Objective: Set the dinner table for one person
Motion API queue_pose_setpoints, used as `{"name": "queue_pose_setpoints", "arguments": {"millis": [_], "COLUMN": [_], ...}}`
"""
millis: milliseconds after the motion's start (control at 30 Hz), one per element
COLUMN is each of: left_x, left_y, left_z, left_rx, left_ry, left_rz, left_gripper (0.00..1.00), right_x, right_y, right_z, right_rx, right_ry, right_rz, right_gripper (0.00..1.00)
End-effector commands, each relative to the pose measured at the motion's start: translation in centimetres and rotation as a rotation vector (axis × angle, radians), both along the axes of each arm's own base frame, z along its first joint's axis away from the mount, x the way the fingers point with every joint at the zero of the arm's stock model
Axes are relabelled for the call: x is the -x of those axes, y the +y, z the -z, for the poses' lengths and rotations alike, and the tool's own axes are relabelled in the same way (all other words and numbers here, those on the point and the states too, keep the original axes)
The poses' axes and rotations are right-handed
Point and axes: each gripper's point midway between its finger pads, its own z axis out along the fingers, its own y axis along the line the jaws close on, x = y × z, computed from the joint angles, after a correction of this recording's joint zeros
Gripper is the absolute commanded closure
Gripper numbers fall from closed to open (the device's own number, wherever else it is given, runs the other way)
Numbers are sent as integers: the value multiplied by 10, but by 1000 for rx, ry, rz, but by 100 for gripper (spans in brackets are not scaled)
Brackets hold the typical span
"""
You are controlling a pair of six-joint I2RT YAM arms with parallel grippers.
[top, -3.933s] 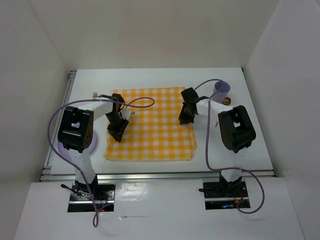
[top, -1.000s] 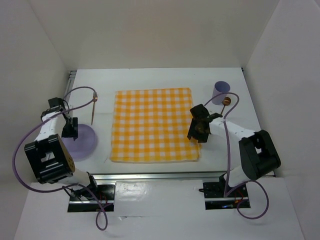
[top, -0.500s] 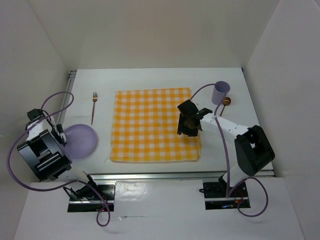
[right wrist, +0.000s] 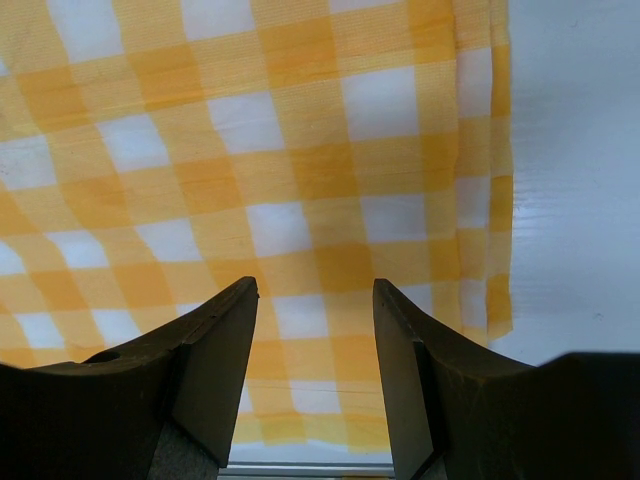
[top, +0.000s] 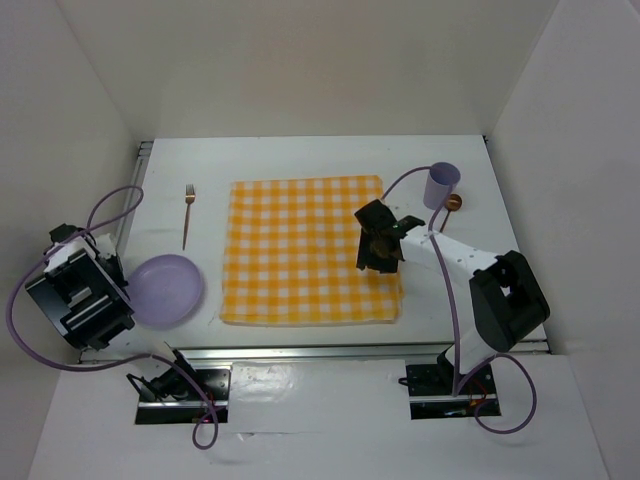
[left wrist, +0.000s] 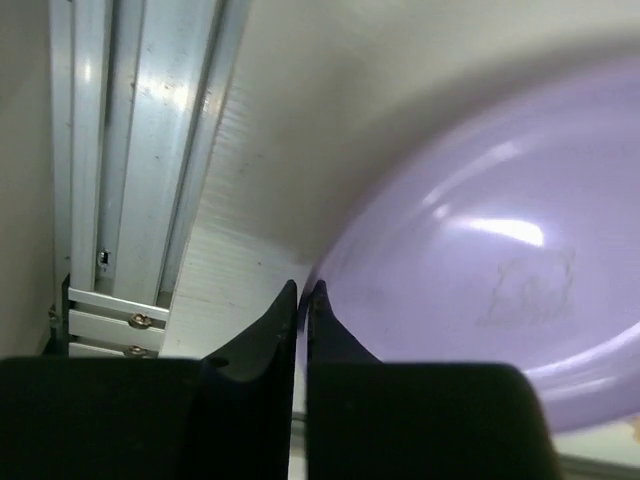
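At the left edge of the white dinner table (top: 300, 155) lies a lilac plate (top: 168, 290). My left gripper (left wrist: 302, 288) is shut against the plate's (left wrist: 480, 250) left rim, with nothing between the black fingertips. My right gripper (right wrist: 315, 290) hangs open over the right part of the yellow-and-white checked cloth (right wrist: 300, 170), nothing between its fingers. From above, the right gripper (top: 378, 256) stands near the right edge of the cloth (top: 300, 250), which lies flat mid-table.
A copper fork (top: 187, 215) lies left of the cloth. A lilac cup (top: 443, 184) and a small copper piece (top: 454, 202) stand at the back right. A metal rail (left wrist: 130, 150) runs along the table's left edge, close beside the plate. White walls enclose the table.
The left gripper has moved left to the plate's rim, and the plate has shifted a little to the right and nearer. The right arm swung left over the cloth, then held still.
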Motion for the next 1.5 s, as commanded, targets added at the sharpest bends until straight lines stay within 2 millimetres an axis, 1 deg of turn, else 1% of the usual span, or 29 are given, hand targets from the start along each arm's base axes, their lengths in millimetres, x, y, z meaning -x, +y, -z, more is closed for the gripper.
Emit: {"name": "queue_pose_setpoints", "arguments": {"millis": [0, 133, 233, 333, 367, 433, 467, 567, 633, 667, 733, 767, 800, 833, 867, 933, 967, 1033, 1067, 1100, 1133, 1167, 1200, 1267, 1300, 1367, 1400, 1433, 1467], "left_x": [13, 16, 10, -2, -8, -15, -25, -28, -35, -35, -38, -36, -41, -42, -46, -53, -58, -72, -80, -84, -91, -97, -105, -113, -116, -122, -123, -126, -128], "left_y": [-16, -14, -16, -26, -37, -50, -53, -62, -62, -64, -68, -76, -82, -85, -96, -110, -126, -140, -148, -165, -172, -179, -193, -206, -218, -229, -241, -244, -247], "left_z": [19, 20, 13, -7, -20, -37, -48, -64, -75, -81, -88, -90, -92, -92, -93, -97, -102, -111, -114, -114, -119, -123, -125, -129, -132, -136, -133, -135, -137], "left_rx": [107, 123, 145, 205, 275, 351, 382, 435, 447, 458, 481, 503, 524, 526, 547, 554, 556, 536, 534, 544, 545, 540, 535, 535, 534, 532, 539, 524, 506], "left_ry": [58, 61, 34, -33, -74, -124, -172, -199, -239, -246, -268, -262, -272, -269, -265, -265, -256, -270, -284, -270, -273, -281, -289, -282, -286, -280, -271, -275, -270], "left_rz": [-10, -18, -1, 53, 103, 159, 192, 217, 242, 250, 263, 282, 304, 316, 348, 368, 420, 450, 471, 516, 510, 528, 572, 581, 617, 637, 674, 680, 690], "left_gripper": [100, 100, 100, 100, 100, 100, 100, 100, 100, 100, 100, 100, 100, 100, 100, 100, 100, 100, 100, 100, 100, 100, 100, 100, 100, 100, 100, 100, 100], "right_x": [-13, -12, -12, -12, -13, -14, -14, -20, -22, -22, -25, -28, -26, -28, -33, -27, -34, -27, -32, -35, -40, -42, -45, -43, -45, -42, -42, -41, -37], "right_y": [1, -1, -1, -1, -1, 0, 4, 7, 12, 22, 32, 44, 59, 68, 86, 113, 127, 152, 161, 172, 180, 185, 190, 198, 203, 210, 213, 215, 220], "right_z": [-29, -31, -34, -39, -39, -43, -46, -54, -62, -67, -75, -89, -94, -105, -122, -140, -152, -161, -175, -165, -176, -176, -165, -164, -161, -159, -148, -151, -148], "right_rx": [0, 7, 2, -3, -3, -5, -7, -10, -22, -52, -111, -162, -215, -266, -335, -460, -513, -587, -600, -599, -616, -624, -618, -654, -662, -693, -690, -710, -722], "right_ry": [-82, -87, -95, -102, -102, -105, -114, -134, -161, -180, -202, -250, -256, -286, -349, -369, -409, -404, -436, -406, -413, -404, -373, -352, -345, -317, -289, -288, -272], "right_rz": [7, 11, 11, 11, 11, 11, -6, -23, -40, -76, -96, -127, -177, -198, -244, -337, -367, -450, -471, -486, -499, -509, -512, -536, -545, -568, -571, -576, -585], "right_gripper": [42, 42, 42, 42, 42, 42, 42, 42, 42, 42, 42, 42, 42, 42, 42, 39, 36, 31, 29, 27, 25, 25, 25, 22, 22, 22, 22, 22, 22]}}
